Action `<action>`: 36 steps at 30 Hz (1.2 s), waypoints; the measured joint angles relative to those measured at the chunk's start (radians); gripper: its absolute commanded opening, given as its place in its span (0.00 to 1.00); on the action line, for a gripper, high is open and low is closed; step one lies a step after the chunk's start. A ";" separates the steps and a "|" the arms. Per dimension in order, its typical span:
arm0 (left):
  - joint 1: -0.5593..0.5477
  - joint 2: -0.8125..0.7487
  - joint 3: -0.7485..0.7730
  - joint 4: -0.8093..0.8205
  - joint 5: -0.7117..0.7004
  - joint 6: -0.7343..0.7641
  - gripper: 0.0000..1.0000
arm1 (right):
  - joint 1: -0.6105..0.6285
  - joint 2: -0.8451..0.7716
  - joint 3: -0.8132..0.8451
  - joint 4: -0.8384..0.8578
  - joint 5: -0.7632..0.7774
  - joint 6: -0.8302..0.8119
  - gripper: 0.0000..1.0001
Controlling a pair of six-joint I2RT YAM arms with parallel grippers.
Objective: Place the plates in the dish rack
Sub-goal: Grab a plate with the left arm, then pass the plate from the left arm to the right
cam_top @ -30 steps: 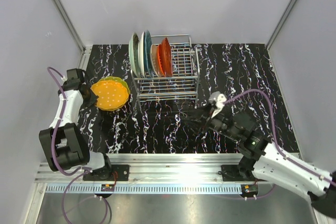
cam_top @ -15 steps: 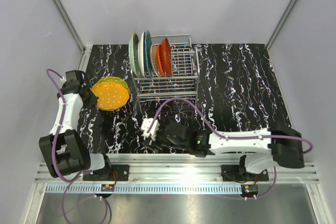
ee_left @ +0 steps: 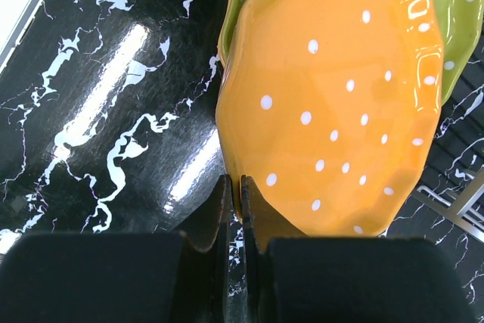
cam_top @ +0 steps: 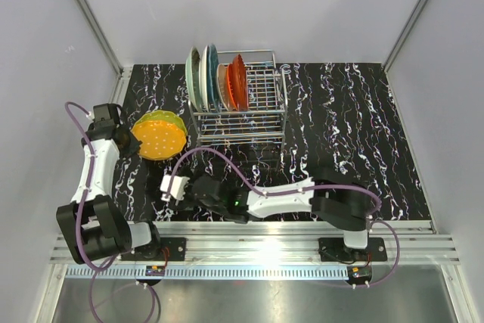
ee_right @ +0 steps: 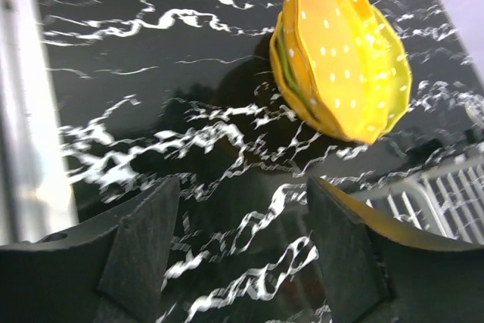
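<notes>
Pinching orange plate (ee_left: 333,104) rim, left fingers (ee_left: 215,221) clamped together, right fingers (ee_right: 144,240) spread, empty, plate well ahead.

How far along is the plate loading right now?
Done: the mint plate, teal plate, cream plate and red-orange plate stand in the dish rack. In hand: the left claw pinches the orange plate, stacked with a yellow-green plate. Left: racking those; the right claw is open, empty.

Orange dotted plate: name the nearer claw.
Left. The left claw grips the orange dotted plate by its rim; the right claw stands open toward the near edge, apart from it.
</notes>
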 measured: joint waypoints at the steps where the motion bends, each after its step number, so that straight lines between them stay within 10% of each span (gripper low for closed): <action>1: 0.000 -0.002 0.000 0.000 0.000 0.000 0.00 | 0.000 0.026 0.018 0.008 0.011 -0.019 0.77; 36: -0.019 -0.095 -0.013 -0.002 0.002 0.000 0.00 | -0.141 0.532 0.605 -0.042 0.029 -0.320 0.75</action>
